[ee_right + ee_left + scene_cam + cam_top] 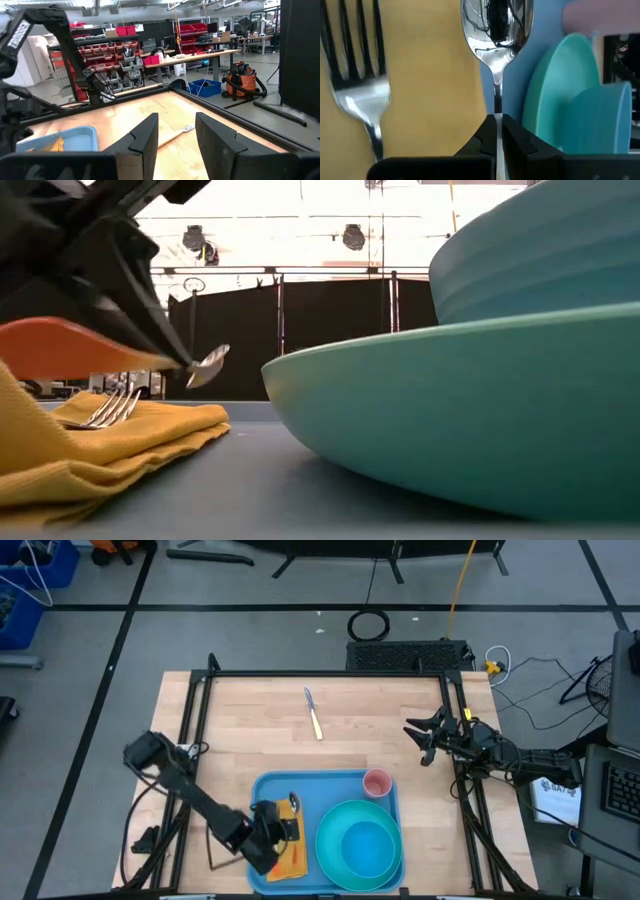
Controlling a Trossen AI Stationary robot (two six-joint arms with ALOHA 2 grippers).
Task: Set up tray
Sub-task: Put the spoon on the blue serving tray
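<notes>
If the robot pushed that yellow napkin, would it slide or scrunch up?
It would probably scrunch. The napkin looks like soft folded cloth, so it likely bends and bunches rather than sliding as one stiff piece. The fork lying on it might pin part of it down, and could slip off if the cloth moved.

No text or label seems legible on anything here.
</notes>
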